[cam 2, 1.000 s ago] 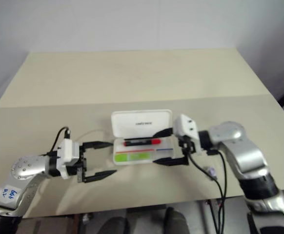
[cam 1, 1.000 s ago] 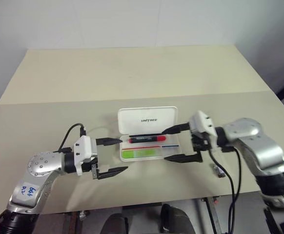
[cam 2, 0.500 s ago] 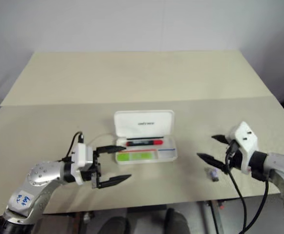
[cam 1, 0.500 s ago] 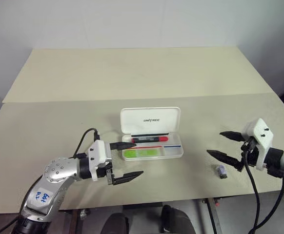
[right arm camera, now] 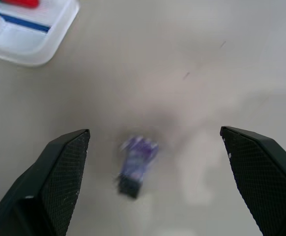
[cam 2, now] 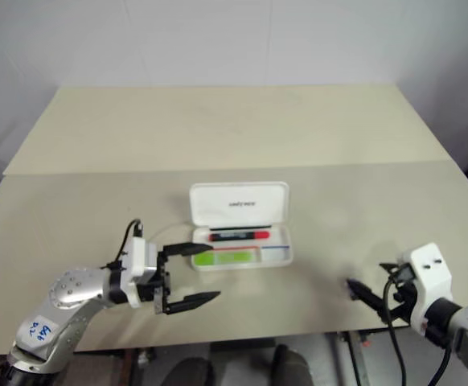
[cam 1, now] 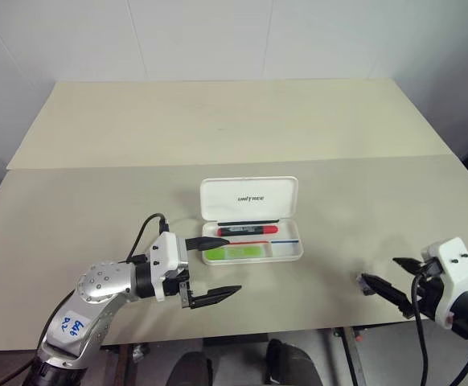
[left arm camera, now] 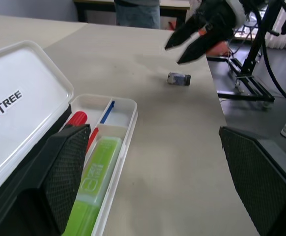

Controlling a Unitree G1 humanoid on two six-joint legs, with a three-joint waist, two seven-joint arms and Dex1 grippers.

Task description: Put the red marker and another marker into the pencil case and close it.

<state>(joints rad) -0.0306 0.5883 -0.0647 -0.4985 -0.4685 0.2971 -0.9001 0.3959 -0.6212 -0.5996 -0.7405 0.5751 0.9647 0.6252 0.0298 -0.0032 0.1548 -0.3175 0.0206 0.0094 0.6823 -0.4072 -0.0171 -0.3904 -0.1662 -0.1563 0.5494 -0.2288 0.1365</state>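
The white pencil case (cam 1: 287, 250) lies open at the table's middle, its printed lid lying flat at the back. Inside, the red marker (cam 1: 248, 230) lies along the hinge side and another marker, lime green (cam 1: 234, 252), lies in front of it. My left gripper (cam 1: 233, 264) is open just left of the case's front corner and points toward it, with its upper finger reaching the case's left end and nothing held. My right gripper (cam 1: 379, 269) is open and empty near the front right edge, well clear of the case.
A tiny dark purple object (right arm camera: 135, 164) lies on the table between the right gripper's fingers, untouched. The table's front edge runs close below both grippers. A seam crosses the table behind the case, with bare tabletop beyond it.
My right gripper has pulled away from the case's right end, going right and toward the front edge, and now straddles the purple object. The left gripper has edged slightly toward the case.
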